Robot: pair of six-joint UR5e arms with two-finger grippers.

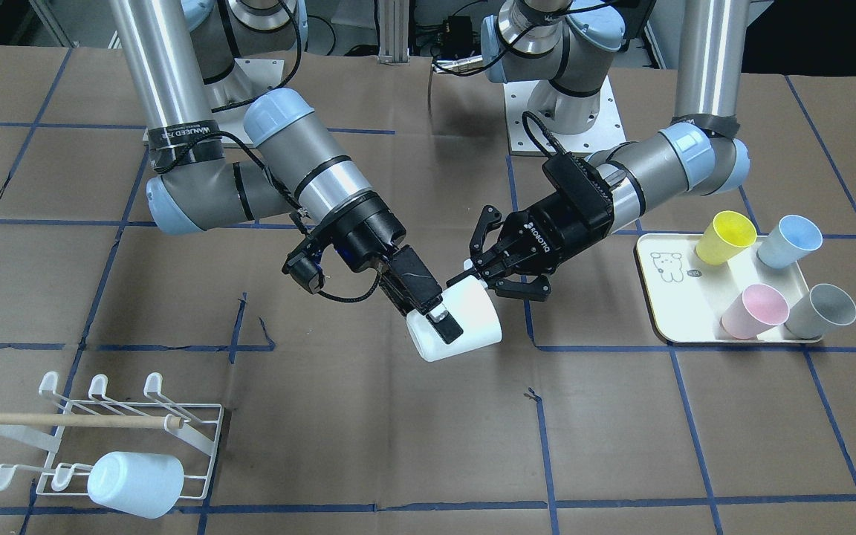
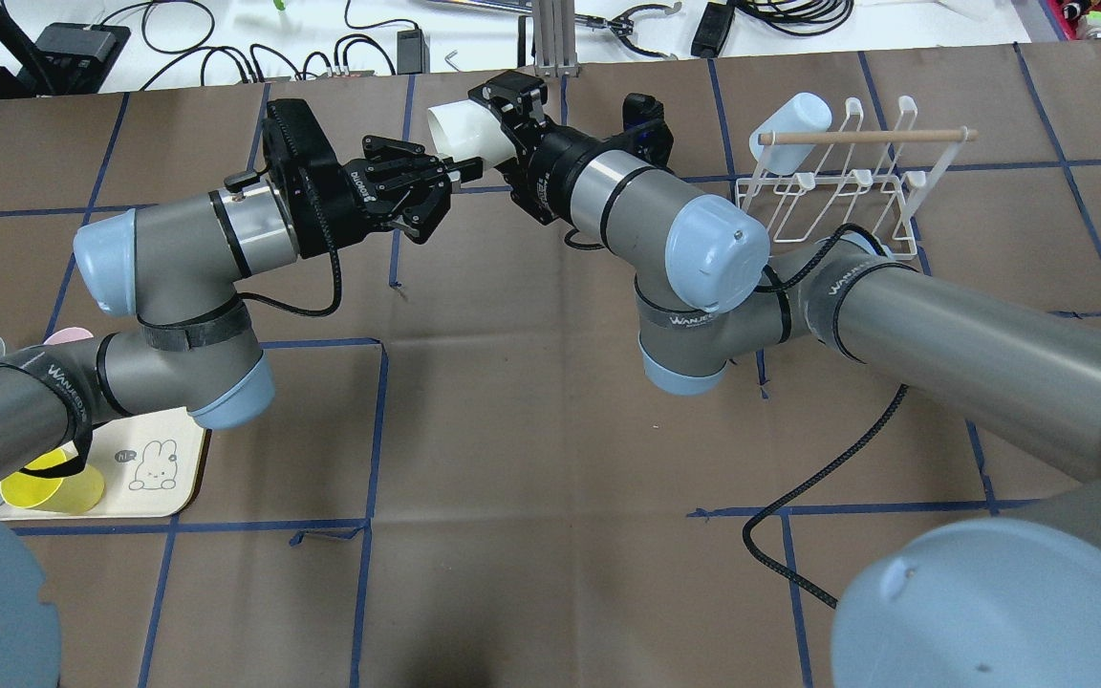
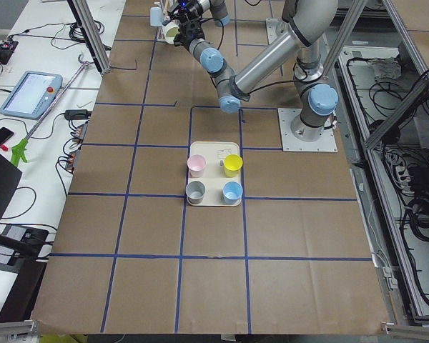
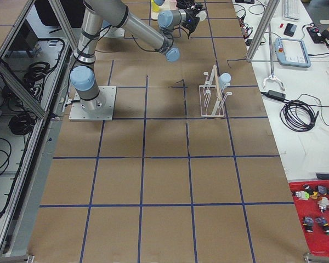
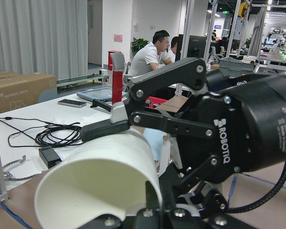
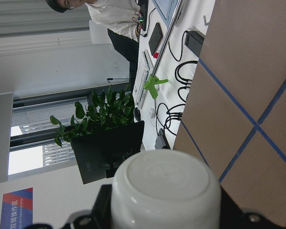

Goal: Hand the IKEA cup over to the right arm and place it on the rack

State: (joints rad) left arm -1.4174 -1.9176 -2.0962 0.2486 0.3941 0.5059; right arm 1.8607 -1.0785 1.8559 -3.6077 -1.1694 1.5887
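I saw the right gripper [image 1: 439, 318] clamped on the white cup [image 1: 474, 325]; the left gripper [image 1: 487, 273] stood closed on its rim.

desk [image 1: 398, 446]: brown paper cover, blue tape grid
tray [image 1: 684, 312]: cream, bunny drawing on the end clear of cups
yellow cup [image 1: 725, 238]: on tray, row nearer the robot base, mouth up
blue cup [image 1: 788, 241]: just beside yellow
pink cup [image 1: 755, 310]: other row, beside grey cup [image 1: 820, 310]
teach pendant [image 3: 30, 93]: on white side bench
red bin [image 4: 318, 216]: small toys inside
background: seated person [image 5: 150, 57], cardboard box [image 5: 21, 90], potted plant [image 6: 97, 114]
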